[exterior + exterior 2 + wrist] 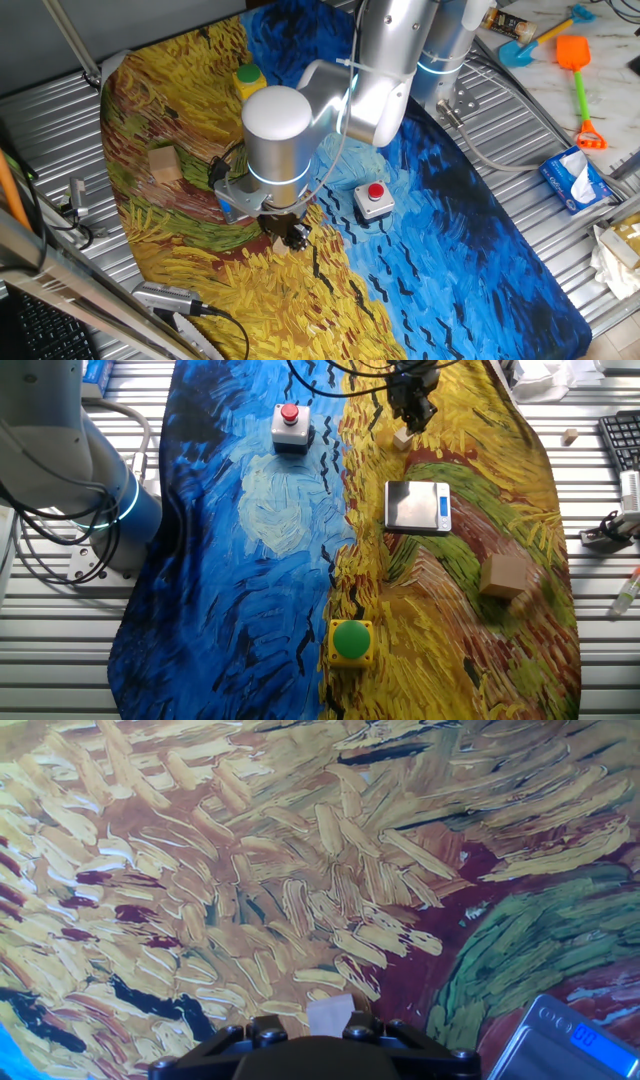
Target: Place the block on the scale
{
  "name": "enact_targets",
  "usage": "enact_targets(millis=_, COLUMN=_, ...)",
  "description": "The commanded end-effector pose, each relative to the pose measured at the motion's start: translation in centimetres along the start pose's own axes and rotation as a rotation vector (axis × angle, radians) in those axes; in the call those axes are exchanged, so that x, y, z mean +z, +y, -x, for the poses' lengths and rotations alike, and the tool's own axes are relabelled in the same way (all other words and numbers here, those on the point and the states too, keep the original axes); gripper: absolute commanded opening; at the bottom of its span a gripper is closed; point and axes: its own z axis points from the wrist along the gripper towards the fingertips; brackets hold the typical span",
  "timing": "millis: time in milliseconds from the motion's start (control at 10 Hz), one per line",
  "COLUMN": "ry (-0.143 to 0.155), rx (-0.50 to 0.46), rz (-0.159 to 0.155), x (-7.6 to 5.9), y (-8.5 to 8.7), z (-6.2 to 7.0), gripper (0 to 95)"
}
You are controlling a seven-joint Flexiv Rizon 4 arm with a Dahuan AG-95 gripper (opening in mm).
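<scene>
Block (403,436): pale matt wood. Scale (418,505): brushed metal top. Tabletop (250,560): painted-print cloth. Arm (375,70): smooth silver.

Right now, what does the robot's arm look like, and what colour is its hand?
The arm is made of fat, rounded silver-white tubes with glowing light-blue rings at the joints. A thin cable runs along it. The gripper at its end is small and black, below a silver wrist.

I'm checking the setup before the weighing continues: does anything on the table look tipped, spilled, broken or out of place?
Nothing stands out. The scale lies flat on the cloth, bare on top; the small block sits at the gripper; the larger block and both button boxes stand upright.
</scene>
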Motion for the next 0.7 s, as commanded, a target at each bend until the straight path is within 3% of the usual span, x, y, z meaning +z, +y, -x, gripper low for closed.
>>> enact_targets(millis=100, ry=0.004, rx=0.002, rz=0.005, x=0.05, y=0.04, z=0.00, gripper=38.0)
enact_targets(millis=700, ry=0.015, rx=0.019, rz=-0.004, x=0.05, y=0.04, z=0.00, gripper=38.0)
